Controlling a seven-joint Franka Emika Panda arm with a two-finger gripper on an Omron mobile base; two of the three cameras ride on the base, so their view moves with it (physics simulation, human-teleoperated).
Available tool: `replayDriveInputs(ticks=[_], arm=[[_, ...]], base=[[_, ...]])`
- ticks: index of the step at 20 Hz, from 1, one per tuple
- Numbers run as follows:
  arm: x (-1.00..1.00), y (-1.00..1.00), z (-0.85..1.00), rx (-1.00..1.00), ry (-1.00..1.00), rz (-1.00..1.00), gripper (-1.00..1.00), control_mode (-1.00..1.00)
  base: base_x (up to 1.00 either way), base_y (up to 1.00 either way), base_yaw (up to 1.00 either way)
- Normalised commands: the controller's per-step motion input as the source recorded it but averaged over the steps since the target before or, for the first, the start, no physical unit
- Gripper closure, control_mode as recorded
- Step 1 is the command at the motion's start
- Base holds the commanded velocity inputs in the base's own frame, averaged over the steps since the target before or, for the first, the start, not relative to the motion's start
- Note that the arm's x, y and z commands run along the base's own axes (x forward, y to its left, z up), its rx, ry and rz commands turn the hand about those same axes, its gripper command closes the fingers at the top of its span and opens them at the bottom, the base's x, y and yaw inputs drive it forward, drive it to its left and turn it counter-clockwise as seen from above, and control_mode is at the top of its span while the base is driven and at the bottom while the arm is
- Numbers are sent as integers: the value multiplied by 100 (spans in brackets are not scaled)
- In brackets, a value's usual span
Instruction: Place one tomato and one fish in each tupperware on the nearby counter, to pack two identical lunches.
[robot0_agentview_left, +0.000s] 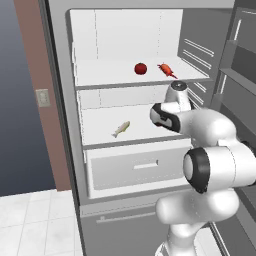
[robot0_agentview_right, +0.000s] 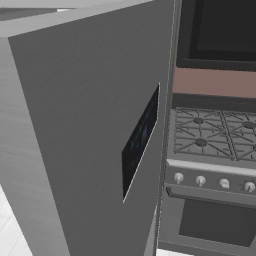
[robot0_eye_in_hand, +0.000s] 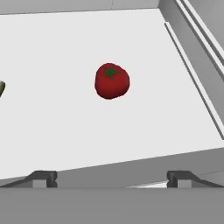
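Inside the open fridge, a red tomato (robot0_agentview_left: 140, 68) and an orange-red fish (robot0_agentview_left: 167, 70) lie on the upper shelf. A pale slim fish (robot0_agentview_left: 121, 129) lies on the middle shelf. My wrist (robot0_agentview_left: 176, 95) reaches in at the right side of that middle shelf. In the hand view a second tomato (robot0_eye_in_hand: 112, 81) with a green stem star sits on the white shelf, ahead of my gripper (robot0_eye_in_hand: 112, 179) and apart from it. The fingertips (robot0_eye_in_hand: 43, 177) stand wide apart with nothing between them, so the gripper is open. The tupperware and the counter are out of view.
The shelf's front lip (robot0_eye_in_hand: 131, 168) lies between the fingers and the tomato. The fridge's ribbed side wall (robot0_eye_in_hand: 197, 52) runs close on the right. A white drawer (robot0_agentview_left: 135, 170) sits below the shelves. The grey fridge door (robot0_agentview_right: 75, 125) blocks the right base view, beside a stove (robot0_agentview_right: 210, 135).
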Motion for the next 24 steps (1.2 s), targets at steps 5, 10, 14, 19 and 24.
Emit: replayDriveInputs(ticks=[5,10,14,19,24], arm=[[47,-12,-16,0,0,0,-100,-100],[23,-2,-30,0,0,0,-100,-100],[26,0,-29,0,0,0,-100,-100],[37,0,-17,0,0,0,-100,-100],[39,0,-20,0,0,0,-100,-100]], base=[[0,0,0],[0,0,0],[0,0,0],[0,0,0],[0,0,0]])
